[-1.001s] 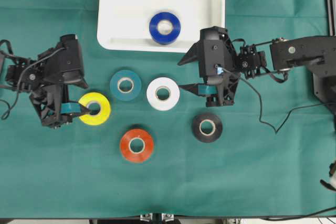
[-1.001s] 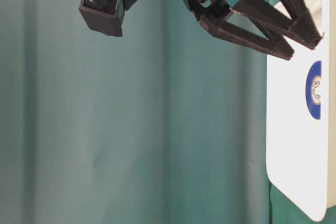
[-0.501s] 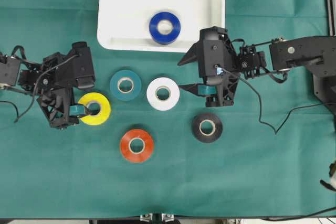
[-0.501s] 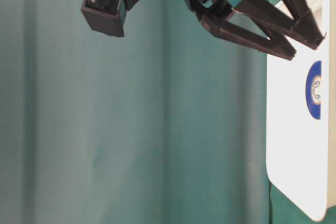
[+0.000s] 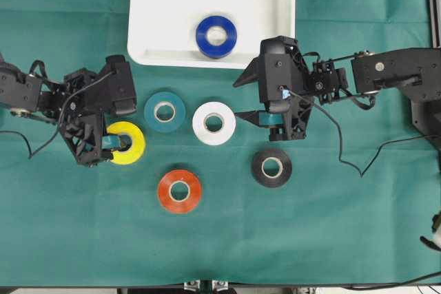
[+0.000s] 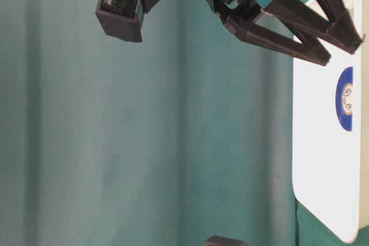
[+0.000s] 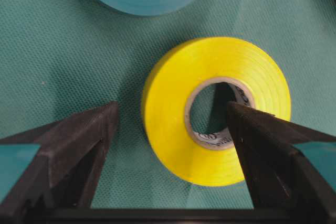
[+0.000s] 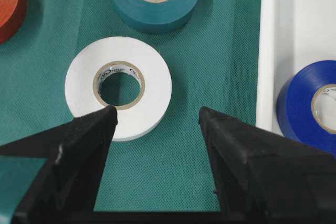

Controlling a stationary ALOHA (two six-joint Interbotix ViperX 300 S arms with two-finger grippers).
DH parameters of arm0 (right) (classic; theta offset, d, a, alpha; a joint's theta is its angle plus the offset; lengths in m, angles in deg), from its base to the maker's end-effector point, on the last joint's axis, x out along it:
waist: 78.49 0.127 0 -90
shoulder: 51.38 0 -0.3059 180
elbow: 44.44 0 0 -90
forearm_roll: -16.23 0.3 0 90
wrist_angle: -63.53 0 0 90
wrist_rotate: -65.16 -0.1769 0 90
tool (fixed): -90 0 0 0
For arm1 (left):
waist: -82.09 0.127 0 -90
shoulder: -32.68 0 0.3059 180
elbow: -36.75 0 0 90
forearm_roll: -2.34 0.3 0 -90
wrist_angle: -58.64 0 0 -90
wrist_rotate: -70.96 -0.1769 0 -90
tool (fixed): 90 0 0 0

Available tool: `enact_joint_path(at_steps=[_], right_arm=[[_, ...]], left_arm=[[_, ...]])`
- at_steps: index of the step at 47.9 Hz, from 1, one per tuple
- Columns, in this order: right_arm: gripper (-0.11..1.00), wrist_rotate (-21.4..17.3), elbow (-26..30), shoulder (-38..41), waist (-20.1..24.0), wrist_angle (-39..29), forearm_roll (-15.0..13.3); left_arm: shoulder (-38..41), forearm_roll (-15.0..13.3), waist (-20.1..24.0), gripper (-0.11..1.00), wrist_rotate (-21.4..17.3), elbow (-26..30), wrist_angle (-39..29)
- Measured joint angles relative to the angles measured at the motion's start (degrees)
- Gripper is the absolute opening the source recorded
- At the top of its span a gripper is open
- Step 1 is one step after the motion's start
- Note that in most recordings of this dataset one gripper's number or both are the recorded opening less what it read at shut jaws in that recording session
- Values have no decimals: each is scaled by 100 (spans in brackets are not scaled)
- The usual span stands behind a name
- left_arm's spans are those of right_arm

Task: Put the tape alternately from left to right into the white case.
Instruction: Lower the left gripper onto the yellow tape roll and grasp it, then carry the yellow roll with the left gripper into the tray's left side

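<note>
Overhead view: six rolls of tape in all, one of each colour. One blue roll (image 5: 216, 36) lies inside the white case (image 5: 158, 12) near its front rim; five lie on the green cloth (image 5: 331, 225). These are the teal roll (image 5: 165, 111), white roll (image 5: 214, 122), yellow roll (image 5: 125, 142), orange-red roll (image 5: 179, 191) and black roll (image 5: 271, 166). Compared with a second ago, the left gripper (image 5: 103, 144) has slid rightward over the yellow roll, covering more of it; its jaws are spread wide, holding nothing. The right gripper (image 5: 256, 118) has not moved, jaws apart, just beside the white roll. No roll has shifted.

Table-level view: one gripper (image 6: 340, 44) hangs over the case's edge, slightly farther right than before. One blue roll sits in the case. A small dark shape (image 6: 226, 241), new since the earlier picture, shows at the bottom edge.

Left wrist view: two black fingers (image 7: 79, 145) straddle one side of the yellow roll's ring, one outside the ring, the other over its core hole. Whether they touch it cannot be told. Part of the teal roll shows at the top.

Right wrist view: two fingers stand apart above the cloth, one tip over the white roll's edge. Four rolls show: white, teal, orange-red and blue, the blue inside the case.
</note>
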Motion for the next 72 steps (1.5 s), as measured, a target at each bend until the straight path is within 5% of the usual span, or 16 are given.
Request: enact_joint_path(at_steps=[28, 31, 40, 46, 72], right_arm=[[70, 0, 0, 0, -9, 0, 0], [70, 0, 0, 0, 0, -9, 0], [70, 0, 9, 0, 0, 0, 0], [70, 0, 0, 0, 0, 0, 0], [70, -9, -26, 0, -9, 0, 0]], left_arm=[[272, 9, 9, 78, -44, 123, -88], [281, 9, 9, 69, -44, 149, -123], [272, 26, 35, 17, -44, 176, -167], [246, 26, 35, -2, -44, 176, -167], [-861, 26, 35, -3, -62, 229, -176]])
